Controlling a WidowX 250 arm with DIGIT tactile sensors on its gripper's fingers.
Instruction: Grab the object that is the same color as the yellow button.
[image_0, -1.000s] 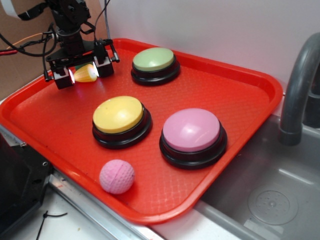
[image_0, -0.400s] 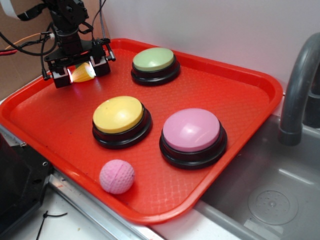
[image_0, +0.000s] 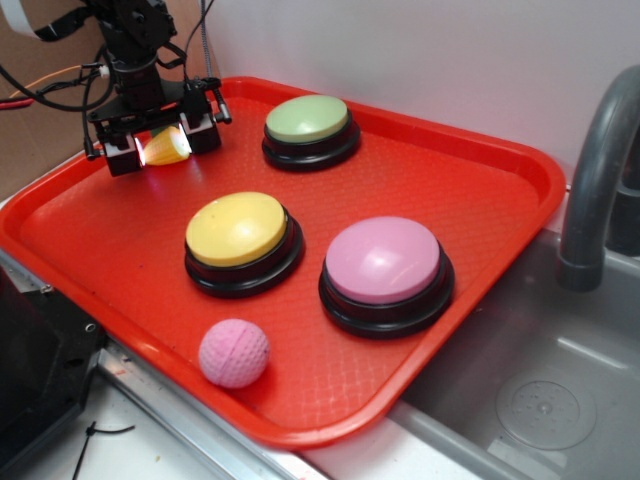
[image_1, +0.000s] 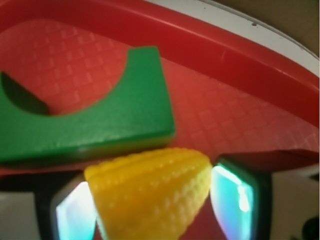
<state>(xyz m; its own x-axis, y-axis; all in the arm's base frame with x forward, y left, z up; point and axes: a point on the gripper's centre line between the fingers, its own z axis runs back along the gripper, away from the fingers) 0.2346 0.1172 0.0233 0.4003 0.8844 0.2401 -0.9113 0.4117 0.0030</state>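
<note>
The black WidowX gripper (image_0: 162, 147) hangs over the far left corner of the red textured plastic tray (image_0: 470, 215), its two fingers closed onto the small yellow ribbed toy corn-cob piece (image_0: 166, 147). In the exterior view the corn piece sits squarely between the finger blocks, its tapered end pointing toward the right-hand finger (image_0: 203, 133) and a pale glow on the side next to the left-hand finger (image_0: 124, 155).

The wrist view shows the same grip from close by: the gripper (image_1: 150, 200) has the corn piece (image_1: 150, 192) pinched between two pads (image_1: 232, 200) that shine pale cyan, one on each side and both touching it. Whether the piece is clear of the tray floor cannot be told for certain. Just beyond it lies a green block with a curved cut-out (image_1: 95, 115), flat on the tray (image_1: 240, 120) and close against the corn's far side.

Nearer the camera in the exterior view, well apart from the gripper, stands the large round yellow-domed push button on a black base (image_0: 240, 232). A green-domed button (image_0: 309, 124) stands behind it, a pink-domed button (image_0: 385, 265) to its right, and a pink dimpled ball (image_0: 234, 352) by the tray's front rim. A grey tap (image_0: 600, 170) rises over a metal sink (image_0: 540, 390) at the right.
</note>
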